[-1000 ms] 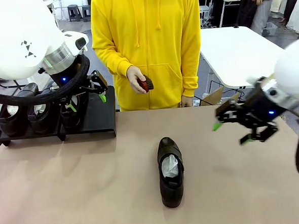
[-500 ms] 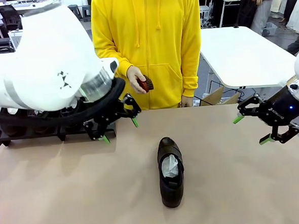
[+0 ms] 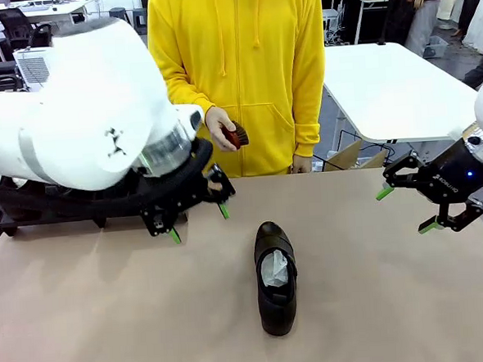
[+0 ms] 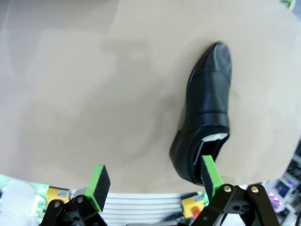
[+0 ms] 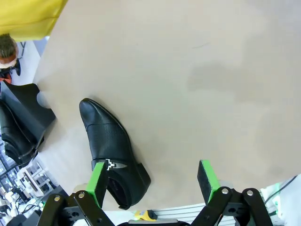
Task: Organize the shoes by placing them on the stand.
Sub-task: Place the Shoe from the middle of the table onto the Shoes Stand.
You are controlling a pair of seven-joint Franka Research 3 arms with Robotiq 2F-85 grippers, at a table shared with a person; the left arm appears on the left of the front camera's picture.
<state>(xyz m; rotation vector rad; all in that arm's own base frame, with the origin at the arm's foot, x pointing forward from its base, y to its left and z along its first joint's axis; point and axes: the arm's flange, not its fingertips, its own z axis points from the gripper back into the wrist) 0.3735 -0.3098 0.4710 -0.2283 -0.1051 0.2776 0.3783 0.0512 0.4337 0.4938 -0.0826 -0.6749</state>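
One shoe (image 3: 276,277) lies alone mid-counter (image 3: 111,320), toe toward the person. Left gripper (image 3: 198,220) hovers just left of it, jaws released, empty. Right gripper (image 3: 407,209) waits well apart, released. Step: approach. Next: straddle shoe, clamp, carry to stand (image 3: 30,214).

Glossy black shoe (image 3: 276,279) upright mid-table, paper-stuffed.

One shoe (image 3: 276,277) on table (image 3: 111,320); one stand (image 3: 30,214); one person (image 3: 239,74).
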